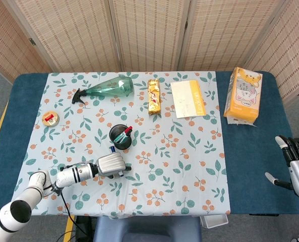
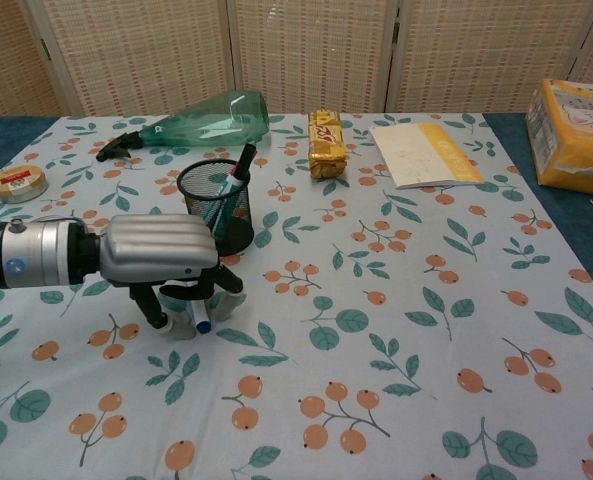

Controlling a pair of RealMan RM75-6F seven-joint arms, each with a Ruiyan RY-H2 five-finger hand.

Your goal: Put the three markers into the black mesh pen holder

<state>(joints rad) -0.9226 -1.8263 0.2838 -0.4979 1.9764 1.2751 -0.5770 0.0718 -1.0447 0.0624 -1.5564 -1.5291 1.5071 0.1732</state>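
The black mesh pen holder (image 1: 121,136) (image 2: 216,206) stands left of centre on the floral cloth, with two markers (image 1: 124,134) (image 2: 235,172) upright in it. Just in front of it my left hand (image 1: 111,165) (image 2: 161,255) hangs low over the cloth, palm down. Its curled fingers pinch a white marker with a blue cap (image 2: 199,318), whose capped end touches or nearly touches the cloth. The marker's other end (image 1: 112,149) pokes out behind the hand. My right hand (image 1: 296,169) is far off at the table's right edge, fingers apart and holding nothing.
Along the back lie a green spray bottle (image 1: 106,88), a gold package (image 1: 154,96), a cream and yellow booklet (image 1: 188,98) and an orange tissue box (image 1: 243,95). A tape roll (image 1: 51,118) sits at the left.
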